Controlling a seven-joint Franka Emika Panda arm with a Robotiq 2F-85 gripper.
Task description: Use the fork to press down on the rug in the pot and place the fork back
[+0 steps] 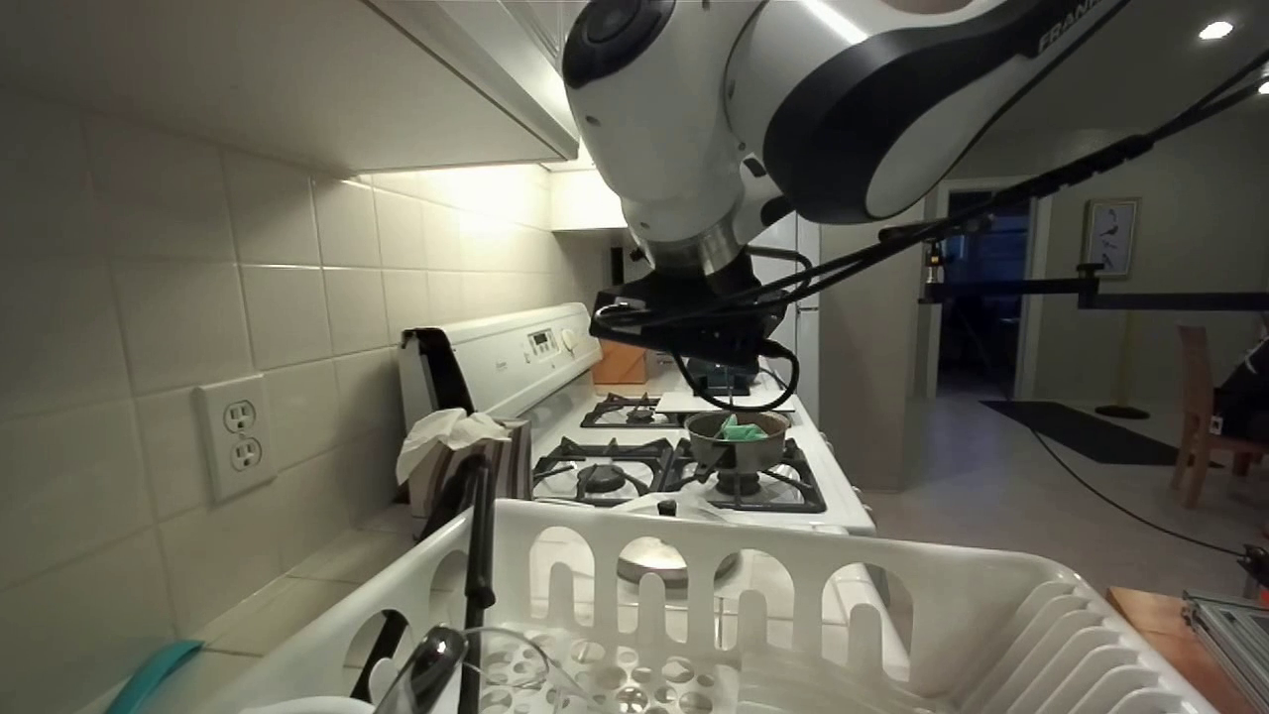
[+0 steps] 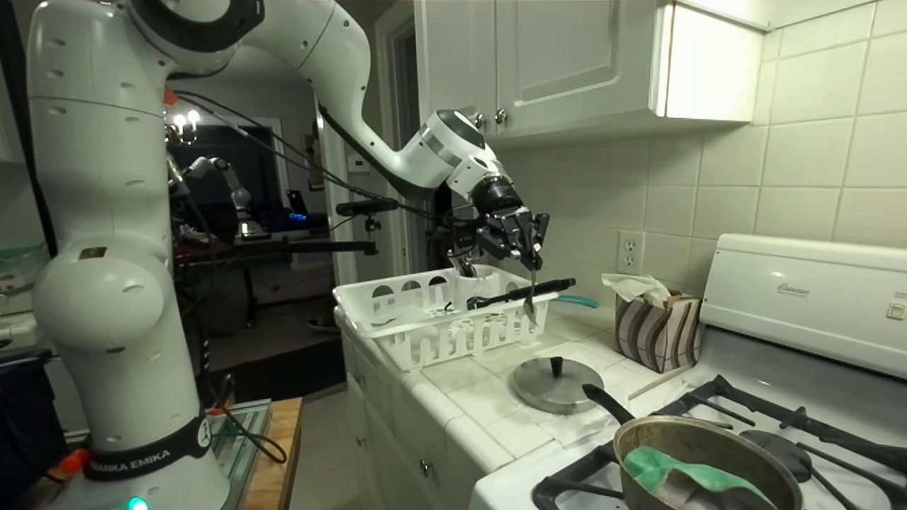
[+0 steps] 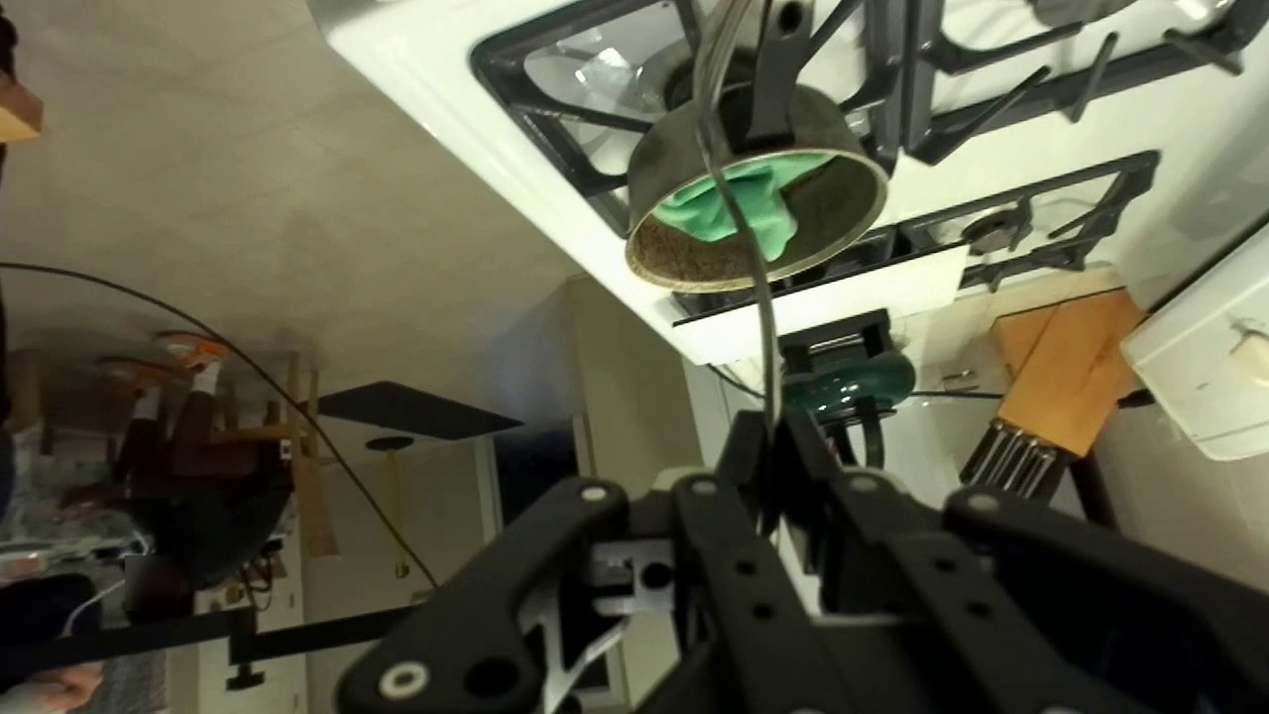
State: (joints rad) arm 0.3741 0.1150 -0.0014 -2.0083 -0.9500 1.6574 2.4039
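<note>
White square tiles (image 2: 801, 170) ran along the kitchen wall beyond a white gas stove (image 2: 779, 273), on which sat a small, rounded, dull-metal pot (image 1: 761, 452) with a crumpled green cloth (image 3: 763, 203) slumped inside it. Well apart from them, near a white plastic dish rack (image 1: 981, 595), my black two-fingered gripper (image 3: 776, 431) was pinched narrow on the tail of a slim, silvery metal fork (image 3: 750, 246), its head hanging downward. I judged the fork light and stiff, with a smooth handle that might pivot or slide in my hold once the tines met resistance. Gripping the tail gave reach but probably little leverage; a hold farther down the handle, nearer the tines, would likely steady the push. The cloth looked soft and apt to spring back, so I favoured slow, centred pressure: the pot could tip or skid if leaned on near its rim.
</note>
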